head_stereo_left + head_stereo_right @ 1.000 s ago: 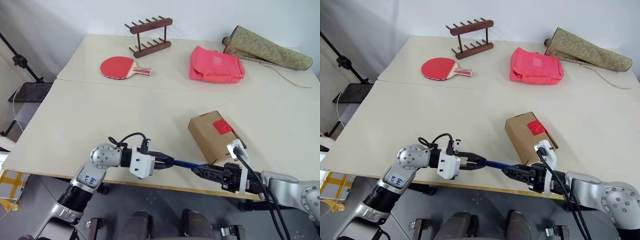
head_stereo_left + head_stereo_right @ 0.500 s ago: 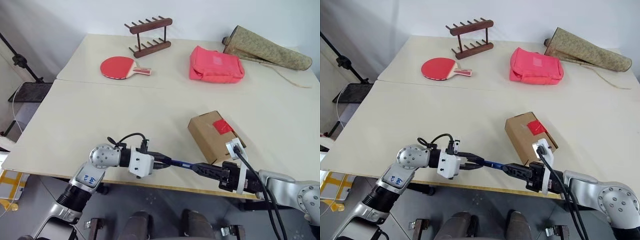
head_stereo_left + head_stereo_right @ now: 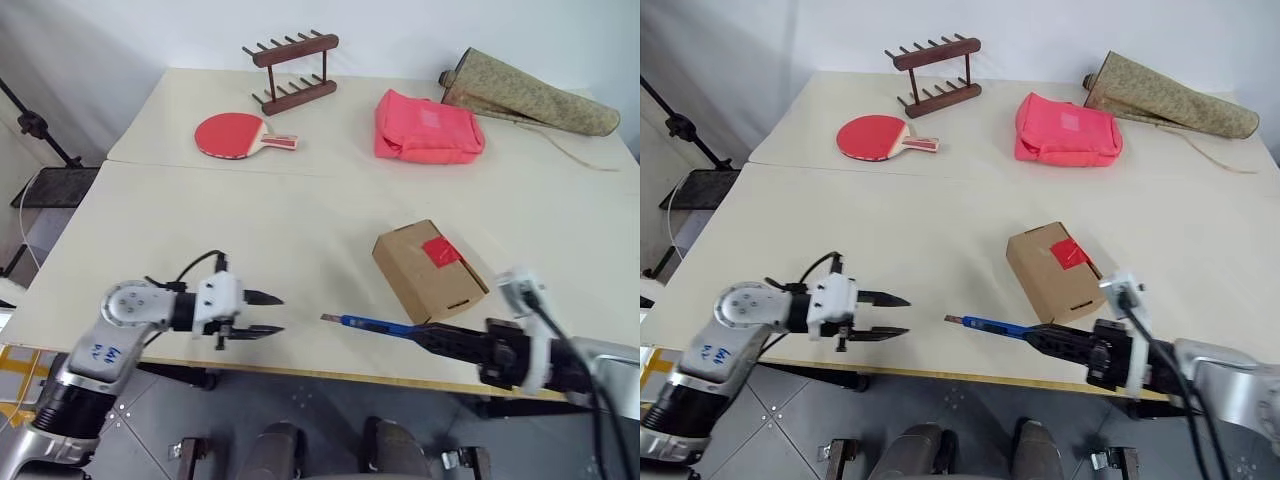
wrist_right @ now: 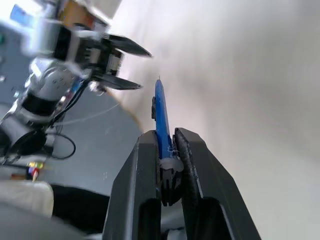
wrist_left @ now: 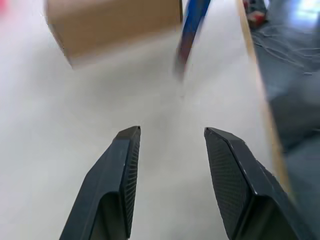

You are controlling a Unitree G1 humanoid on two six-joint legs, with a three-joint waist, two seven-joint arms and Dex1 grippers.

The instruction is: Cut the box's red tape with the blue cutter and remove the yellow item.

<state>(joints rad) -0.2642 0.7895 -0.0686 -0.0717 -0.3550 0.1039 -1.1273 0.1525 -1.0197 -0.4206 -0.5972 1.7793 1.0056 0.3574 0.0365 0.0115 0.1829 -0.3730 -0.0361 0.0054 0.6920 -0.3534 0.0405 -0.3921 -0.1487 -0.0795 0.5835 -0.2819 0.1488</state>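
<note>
The brown cardboard box (image 3: 425,270) lies on the table near its front right, flap closed, with the red tape (image 3: 443,251) across the flap edge. In front of the box, my right gripper (image 3: 418,334) is shut on the blue cutter (image 3: 365,324), whose tip points left just above the tabletop. The right wrist view shows the cutter (image 4: 161,110) clamped between the fingers (image 4: 186,150). My left gripper (image 3: 275,313) stands open and empty, a short gap left of the cutter's tip. The yellow item is on the floor by the table's front left corner.
A red paddle (image 3: 235,133), a wooden rack (image 3: 292,70), a pink pouch (image 3: 428,127) and a rolled patterned bag (image 3: 525,92) sit along the back of the table. The table's front edge (image 3: 340,372) runs just below both grippers.
My left gripper has let go of the cutter, opened and drawn away to the left. The right gripper has shut on the cutter's other end and now holds it alone.
</note>
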